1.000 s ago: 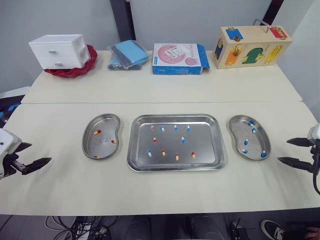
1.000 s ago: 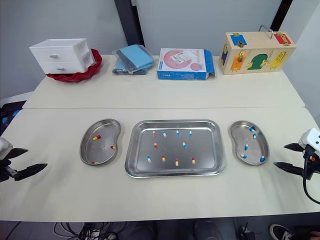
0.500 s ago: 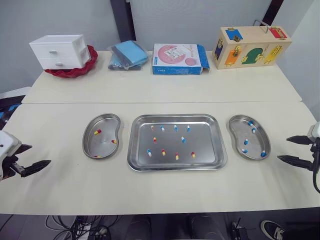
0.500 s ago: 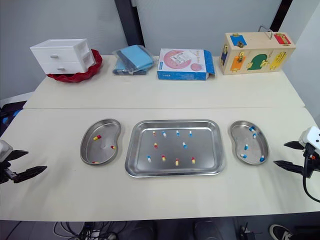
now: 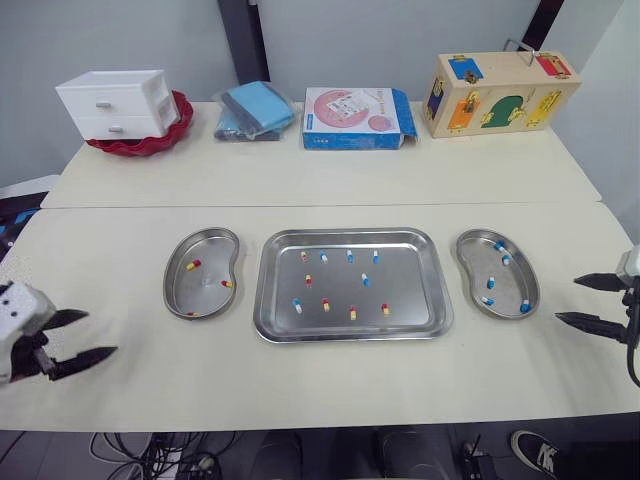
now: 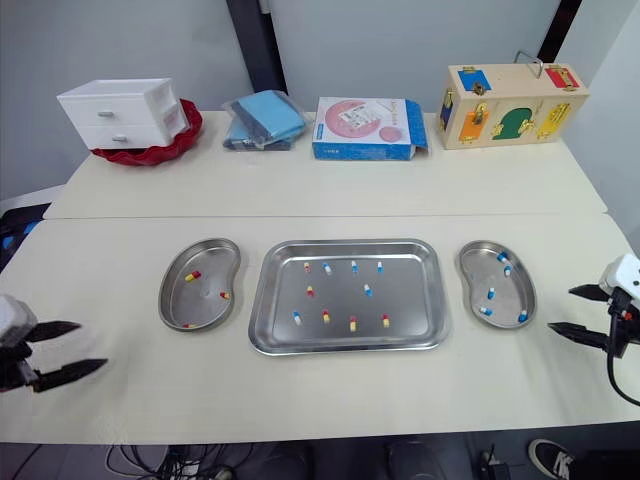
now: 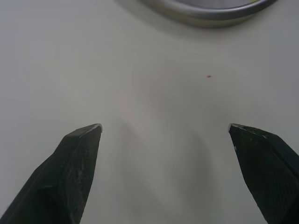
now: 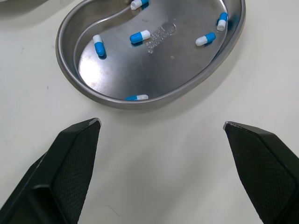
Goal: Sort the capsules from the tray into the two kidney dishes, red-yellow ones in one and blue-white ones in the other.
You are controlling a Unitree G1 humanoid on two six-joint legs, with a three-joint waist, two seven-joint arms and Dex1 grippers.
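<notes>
Not much changed tbh. Over the last sec the left end effector [image 5: 100, 333] drifted a bit lower and further in over the bare worktop [image 5: 300, 385], near the front edge, w/ fingers spread wide and nothing in them. Right end effector [image 5: 566, 300] hadn't budged. It was parked just beside the right kidney dish [image 5: 537, 297], also wide open & empty.

Capsules sat exactly where they were: roughly ten left in the tray [image 5: 262, 300], a mix of red-yellow capsules [image 5: 326, 305] and blue-white capsules [image 5: 366, 281], approx half each afaict. Left kidney dish [image 5: 171, 290] had three red-yellow, the right one several blue-white.

So imo sorting was partway done and neither arm was mid-pick, looked like a pause btw grabs. Left arm was well apart from the tray, so the next pick from that side needed a long reach in.
</notes>
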